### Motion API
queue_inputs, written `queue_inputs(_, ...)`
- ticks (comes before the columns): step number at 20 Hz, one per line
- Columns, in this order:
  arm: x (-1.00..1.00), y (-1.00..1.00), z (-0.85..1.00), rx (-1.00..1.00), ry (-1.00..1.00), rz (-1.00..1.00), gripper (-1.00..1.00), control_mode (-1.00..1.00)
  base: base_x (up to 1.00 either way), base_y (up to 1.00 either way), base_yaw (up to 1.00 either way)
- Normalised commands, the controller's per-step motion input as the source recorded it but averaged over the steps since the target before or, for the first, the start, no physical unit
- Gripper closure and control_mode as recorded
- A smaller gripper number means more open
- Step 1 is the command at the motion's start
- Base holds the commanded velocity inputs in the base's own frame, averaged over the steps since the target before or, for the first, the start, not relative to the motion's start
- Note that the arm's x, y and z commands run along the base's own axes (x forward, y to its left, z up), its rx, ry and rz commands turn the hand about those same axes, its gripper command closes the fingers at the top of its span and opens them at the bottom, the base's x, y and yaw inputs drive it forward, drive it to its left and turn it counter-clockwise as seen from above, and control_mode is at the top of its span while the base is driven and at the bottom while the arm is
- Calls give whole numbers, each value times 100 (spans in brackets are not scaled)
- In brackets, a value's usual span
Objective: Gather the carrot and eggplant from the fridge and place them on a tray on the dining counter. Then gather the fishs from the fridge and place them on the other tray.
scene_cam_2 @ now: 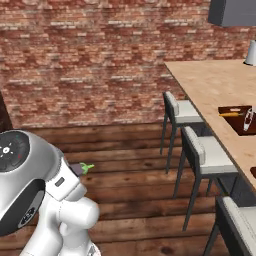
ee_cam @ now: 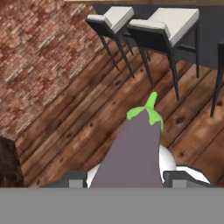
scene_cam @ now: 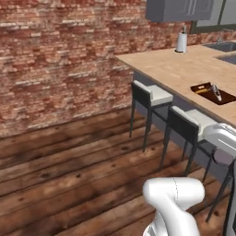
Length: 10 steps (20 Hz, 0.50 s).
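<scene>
We're carrying the eggplant (ee_cam: 135,153) – gripper (ee_cam: 127,177) clamped on it – next w/ it to the tray (scene_cam: 206,88) holding the carrot (scene_cam: 201,91).

- Even, soft rendered light is filling all three views; no single source is showing.
- The stools (scene_cam: 152,99) are casting only faint, diffuse shadows on the wooden floor (scene_cam: 69,170).
- The arm's white shell (scene_cam_2: 30,185) is catching a mild sheen, without harsh glare.
- Textures are looking slightly soft and pixelated, the brick wall (scene_cam: 55,60) especially.
- The eggplant (ee_cam: 133,153) is looming large and soft-edged close to the hand camera.
</scene>
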Motion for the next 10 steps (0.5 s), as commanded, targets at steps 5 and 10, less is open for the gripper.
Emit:
queue_inputs(5, 0, 0, 0, 0, 0, 0, 100, 100, 73, 56, -46)
queue_inputs(10, 0, 0, 0, 0, 0, 0, 100, 100, 68, 55, -48)
